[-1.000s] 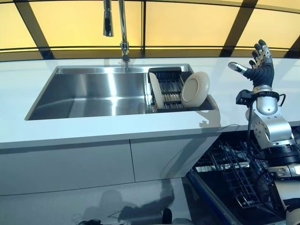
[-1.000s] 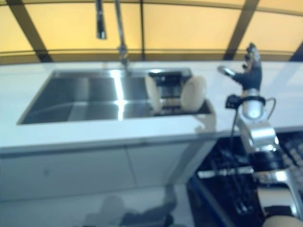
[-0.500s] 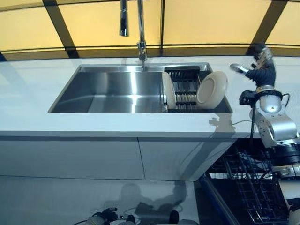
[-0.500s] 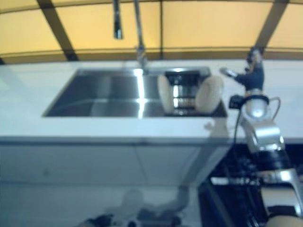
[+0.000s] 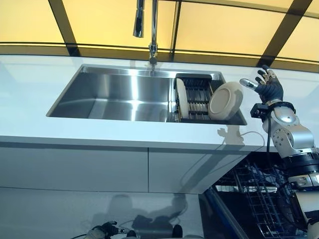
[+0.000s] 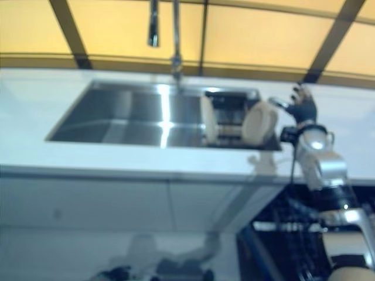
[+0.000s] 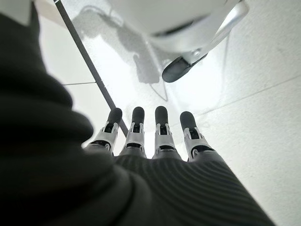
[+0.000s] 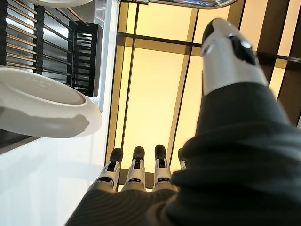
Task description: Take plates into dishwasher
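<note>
Two cream plates stand on edge in a dark rack point(image 5: 197, 97) at the right end of the steel sink point(image 5: 119, 94): one point(image 5: 226, 101) leans at the rack's right side, the other point(image 5: 182, 98) stands at its left side. My right hand point(image 5: 268, 87) is raised over the counter just right of the leaning plate, fingers spread and empty; that plate shows close by in the right wrist view point(image 8: 42, 108). The open dishwasher's wire rack point(image 5: 259, 199) is at the lower right. My left hand point(image 7: 150, 136) hangs over the floor, fingers straight, holding nothing.
A tall tap point(image 5: 152, 30) stands behind the sink. A white counter point(image 5: 99, 132) runs around the sink, with pale cabinet fronts point(image 5: 75, 169) below. Yellow window panels point(image 5: 99, 20) run along the back.
The camera has shifted, so the whole scene moved. My right hand has come lower and closer to the leaning plate. The plates have not moved.
</note>
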Controlling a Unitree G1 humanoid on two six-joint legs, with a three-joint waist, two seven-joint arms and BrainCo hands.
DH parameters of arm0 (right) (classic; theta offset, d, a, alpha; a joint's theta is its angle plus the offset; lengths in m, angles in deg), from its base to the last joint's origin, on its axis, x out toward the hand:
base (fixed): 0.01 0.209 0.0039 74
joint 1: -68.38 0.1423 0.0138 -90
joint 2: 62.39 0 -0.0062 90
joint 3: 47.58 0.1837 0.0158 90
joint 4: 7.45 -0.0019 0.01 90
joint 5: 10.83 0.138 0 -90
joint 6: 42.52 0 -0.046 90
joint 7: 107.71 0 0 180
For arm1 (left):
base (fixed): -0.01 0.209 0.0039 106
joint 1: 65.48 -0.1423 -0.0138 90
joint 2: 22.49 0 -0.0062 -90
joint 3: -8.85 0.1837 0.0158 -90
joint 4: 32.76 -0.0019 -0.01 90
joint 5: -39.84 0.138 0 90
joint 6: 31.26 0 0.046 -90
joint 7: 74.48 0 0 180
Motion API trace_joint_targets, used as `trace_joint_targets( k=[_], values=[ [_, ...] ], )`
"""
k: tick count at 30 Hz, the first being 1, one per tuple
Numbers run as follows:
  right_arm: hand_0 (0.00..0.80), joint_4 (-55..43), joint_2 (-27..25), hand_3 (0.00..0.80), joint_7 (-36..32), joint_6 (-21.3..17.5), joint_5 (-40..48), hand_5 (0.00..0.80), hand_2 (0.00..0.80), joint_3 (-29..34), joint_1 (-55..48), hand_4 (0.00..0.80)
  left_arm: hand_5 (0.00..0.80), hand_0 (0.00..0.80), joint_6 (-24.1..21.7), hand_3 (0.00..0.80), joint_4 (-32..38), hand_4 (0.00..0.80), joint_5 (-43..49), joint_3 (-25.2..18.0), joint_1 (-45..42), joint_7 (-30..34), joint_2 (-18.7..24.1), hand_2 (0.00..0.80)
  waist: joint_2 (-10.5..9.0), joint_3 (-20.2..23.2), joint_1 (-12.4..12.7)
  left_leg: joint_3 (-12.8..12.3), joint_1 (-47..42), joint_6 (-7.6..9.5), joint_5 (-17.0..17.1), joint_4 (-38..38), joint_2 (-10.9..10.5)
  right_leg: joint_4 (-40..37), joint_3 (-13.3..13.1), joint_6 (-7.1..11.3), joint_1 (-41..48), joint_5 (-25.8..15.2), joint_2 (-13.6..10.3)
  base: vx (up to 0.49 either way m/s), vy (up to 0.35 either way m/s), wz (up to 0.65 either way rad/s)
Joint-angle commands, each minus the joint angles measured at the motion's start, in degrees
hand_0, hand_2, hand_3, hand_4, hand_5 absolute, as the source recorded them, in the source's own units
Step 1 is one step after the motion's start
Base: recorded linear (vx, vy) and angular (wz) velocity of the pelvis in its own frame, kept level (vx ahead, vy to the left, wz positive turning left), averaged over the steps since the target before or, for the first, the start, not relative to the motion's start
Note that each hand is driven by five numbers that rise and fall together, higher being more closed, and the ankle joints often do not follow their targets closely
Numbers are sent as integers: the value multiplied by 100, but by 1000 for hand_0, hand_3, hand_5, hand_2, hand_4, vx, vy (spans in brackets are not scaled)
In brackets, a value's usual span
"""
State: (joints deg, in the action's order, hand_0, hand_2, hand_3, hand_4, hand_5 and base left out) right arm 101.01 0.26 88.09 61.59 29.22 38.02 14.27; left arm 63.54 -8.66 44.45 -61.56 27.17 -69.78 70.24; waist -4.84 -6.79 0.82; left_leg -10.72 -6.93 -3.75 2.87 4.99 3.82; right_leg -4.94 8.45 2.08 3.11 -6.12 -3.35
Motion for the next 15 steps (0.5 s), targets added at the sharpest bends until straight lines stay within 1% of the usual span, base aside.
trace_joint_targets(
  k=[1,4,6,8,13,15],
  values=[
    [0,327,-154,0,317,-318,212,0,0,261,457,0,0,0,13,0,-299,0,-288,214,304,-118,131,0,-83,125,121,73,333,217,-105,1,-132,332,310,615,227,269,-513,-30,18,-4],
    [0,436,-246,0,579,-498,-71,0,0,279,640,0,0,0,57,0,-270,0,-355,237,312,-134,113,0,-100,139,140,94,360,247,-152,1,-171,253,273,629,189,201,-489,-31,30,-4],
    [0,468,-327,0,768,-540,-288,0,0,267,778,0,0,0,55,0,-284,0,-341,228,309,-114,98,0,-105,145,153,115,366,272,-183,1,-194,249,248,640,147,176,-476,-9,15,0],
    [0,431,-395,0,860,-461,-263,0,0,253,853,0,0,0,17,0,-291,0,-313,218,275,-76,106,0,-103,157,165,123,364,291,-200,1,-207,258,235,656,126,164,-480,0,0,0],
    [0,421,-378,0,920,-333,-269,0,0,233,834,0,0,0,19,0,-247,0,-309,248,259,-80,95,0,-102,163,170,117,349,337,-243,1,-246,279,227,674,105,158,-498,3,23,0],
    [0,457,-368,0,880,-186,-241,0,0,212,846,0,0,0,34,0,-240,0,-295,239,282,-71,105,0,-104,163,169,105,346,352,-255,1,-260,289,229,688,94,147,-508,-1,16,0]
  ],
)
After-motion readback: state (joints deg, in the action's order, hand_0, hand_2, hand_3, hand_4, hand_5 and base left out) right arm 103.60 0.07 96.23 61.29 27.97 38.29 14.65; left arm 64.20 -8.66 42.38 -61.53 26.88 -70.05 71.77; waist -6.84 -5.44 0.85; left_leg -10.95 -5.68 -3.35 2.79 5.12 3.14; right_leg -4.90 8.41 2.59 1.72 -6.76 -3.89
